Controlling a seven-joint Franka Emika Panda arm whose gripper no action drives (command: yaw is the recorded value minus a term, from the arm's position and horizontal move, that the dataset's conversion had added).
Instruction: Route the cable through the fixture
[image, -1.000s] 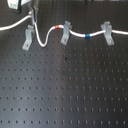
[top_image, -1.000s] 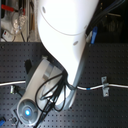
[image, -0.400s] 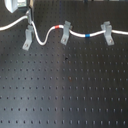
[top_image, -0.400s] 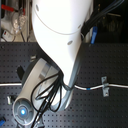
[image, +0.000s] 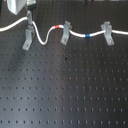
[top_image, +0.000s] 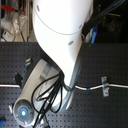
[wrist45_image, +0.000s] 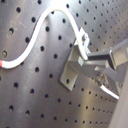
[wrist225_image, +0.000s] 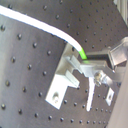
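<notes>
Black perforated worktop (image: 65, 90) fills the first exterior view, and across its far edge we see the cable (image: 77, 34) strung from 9 o'clock to 3 o'clock through two of three grey clips. At 10 o'clock stands the fixture (image: 28, 36), its forked top empty below the white cord and its long foot slanting down-left. At 12 o'clock the cable's red band (image: 59, 26) sits just beside the narrow upright clip (image: 65, 34); toward 2 o'clock the blue band (image: 87, 36) lies between that clip and the wider clip (image: 106, 32).

We find the end effector (image: 30, 19) directly above the fixture, at the point where the cable passes above the fork. In both wrist views its metal fingers (wrist45_image: 95, 70) reach the fixture's top (wrist225_image: 75, 67), with the cord running right up to them; whether they are pinching the cable we cannot tell.

In the second exterior view the white arm (top_image: 62, 35) blocks most of the scene; only one clip (top_image: 104, 86) and a stretch of cable (top_image: 90, 88) show at 3 o'clock.
</notes>
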